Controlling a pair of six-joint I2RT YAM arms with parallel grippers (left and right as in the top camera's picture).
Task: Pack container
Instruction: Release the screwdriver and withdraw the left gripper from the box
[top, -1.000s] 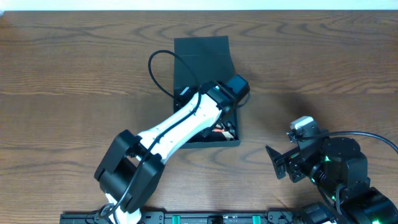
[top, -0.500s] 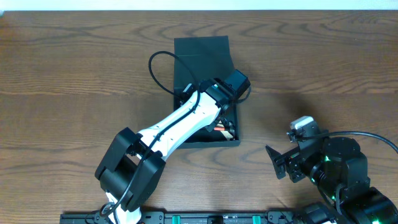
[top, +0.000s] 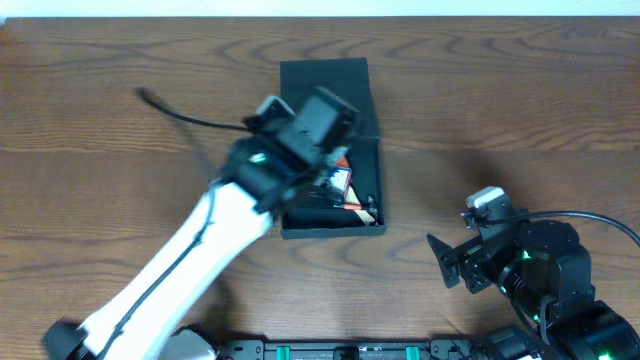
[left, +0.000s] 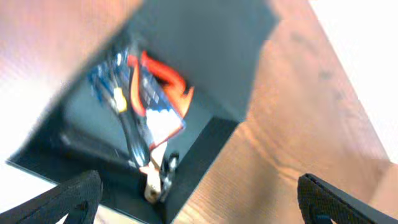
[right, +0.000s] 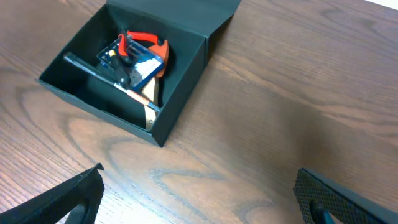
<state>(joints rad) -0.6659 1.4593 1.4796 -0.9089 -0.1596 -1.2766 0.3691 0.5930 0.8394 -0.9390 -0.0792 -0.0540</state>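
Overhead view: the container (top: 335, 229), a dark square box, is sitting near the middle of a brown wooden table (top: 100, 120) with its hinged flap lid folded open on the far side. The left arm (top: 200, 240), white and black and blurred, is reaching in from the near left and hanging over the left part of the open box, covering much of the inside. The right gripper (top: 448, 262) is resting well apart from the box, at the near right of the table, pointing toward it.

Left wrist view: the left gripper (left: 199, 183) is hovering above the box with its two dark fingers spread wide, one at each lower corner of the picture, and nothing is sitting between them. Inside the box, an orange-handled tool (left: 165, 78) is lying against a blue and white packet (left: 149, 106), though the picture is blurred.

Right wrist view: the right gripper's fingers are also standing far apart and holding nothing. The box is showing at the upper left, with a thin black rod (right: 87, 67) and a pale tan piece (right: 149, 102) lying beside the packet.
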